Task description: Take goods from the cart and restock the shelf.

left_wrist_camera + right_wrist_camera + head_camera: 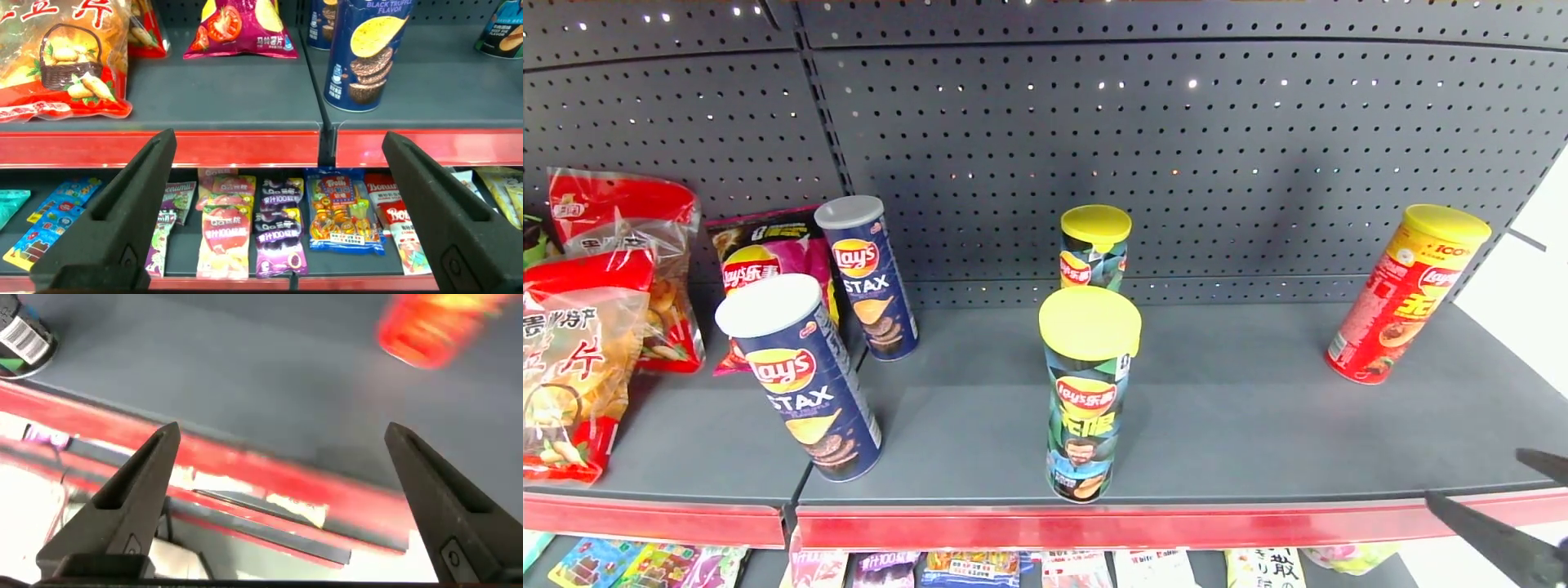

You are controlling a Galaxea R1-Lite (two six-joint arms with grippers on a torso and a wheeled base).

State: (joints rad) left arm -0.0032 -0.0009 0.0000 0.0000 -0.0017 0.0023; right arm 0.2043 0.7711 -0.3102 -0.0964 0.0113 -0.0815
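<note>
Left gripper (279, 139) spread wide, nothing between fingers, facing shelf (204, 98) edge. Blue chip can (364, 57) on shelf, candy packets (278, 220) on the level below.

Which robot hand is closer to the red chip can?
Right. The right gripper is open at the shelf front, before the red can. The left gripper, open too, faces the blue can farther left.

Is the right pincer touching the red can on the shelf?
Apart. The head view shows bare grey shelf between the open right pincer and the red can.
</note>
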